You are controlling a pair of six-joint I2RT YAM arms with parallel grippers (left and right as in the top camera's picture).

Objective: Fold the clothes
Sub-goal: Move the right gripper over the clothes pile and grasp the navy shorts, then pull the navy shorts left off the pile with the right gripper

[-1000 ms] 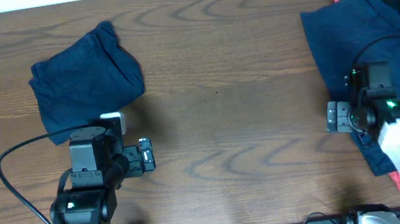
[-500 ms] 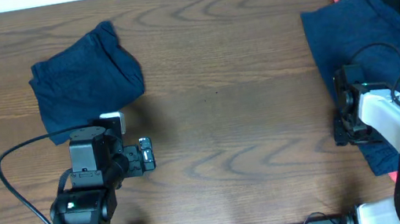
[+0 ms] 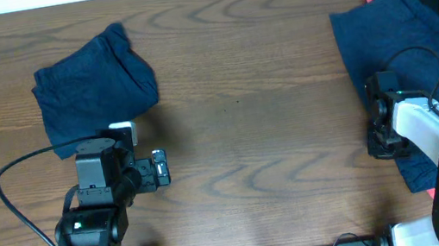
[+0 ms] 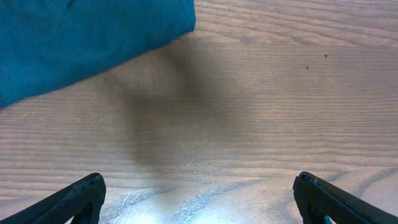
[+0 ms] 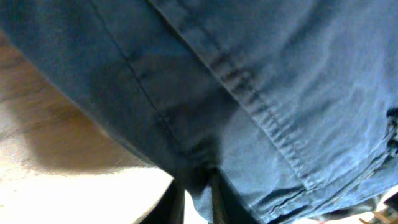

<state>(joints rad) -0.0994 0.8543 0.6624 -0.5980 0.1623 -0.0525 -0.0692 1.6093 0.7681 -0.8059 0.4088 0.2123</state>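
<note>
Soft, limp navy-blue fabric shorts (image 3: 400, 44) at table's right edge, likely to sag: right gripper (image 5: 195, 191) pinching a seamed fold, left gripper (image 4: 199, 202) spread, empty.

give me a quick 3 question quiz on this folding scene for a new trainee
1. True or false: the left tool is holding the folded dark navy fabric shorts.
2. Multiple choice: the right tool is closed on A) the unfolded dark navy fabric shorts, B) the folded shorts, C) nothing.
3. Fill in: the folded shorts lie on the robot's ____ side of the brown wooden table.

Key: 1 false, it is open over bare wood. 2 A. 3 left.
</note>
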